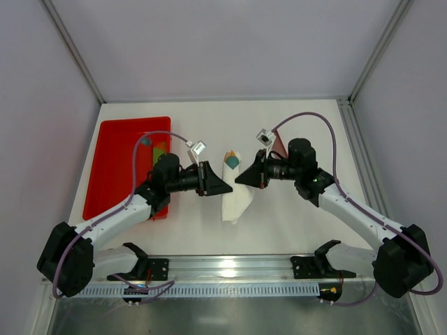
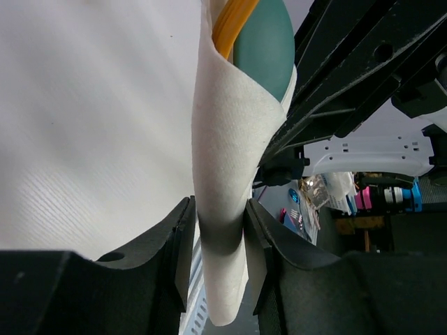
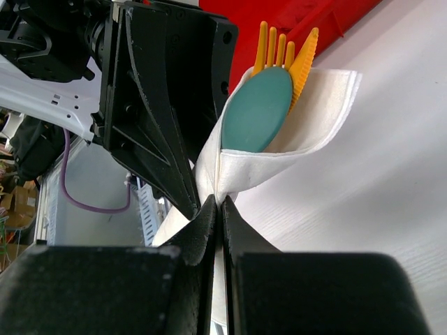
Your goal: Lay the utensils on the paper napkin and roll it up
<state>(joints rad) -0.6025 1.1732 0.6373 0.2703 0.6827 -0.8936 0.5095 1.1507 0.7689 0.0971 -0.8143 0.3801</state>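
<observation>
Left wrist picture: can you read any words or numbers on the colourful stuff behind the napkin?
None can be read.
The colourful packets behind the paper napkin are too blurred to read.
The paper napkin, the utensils and the red tray show no print.

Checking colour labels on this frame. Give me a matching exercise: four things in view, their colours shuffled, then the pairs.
Things:
1. paper napkin
2. spoon
3. fork
4. tray

Colours:
A. red
B. orange-yellow
C. white
D. teal

Pairs: 1-C, 2-D, 3-B, 4-A
</observation>
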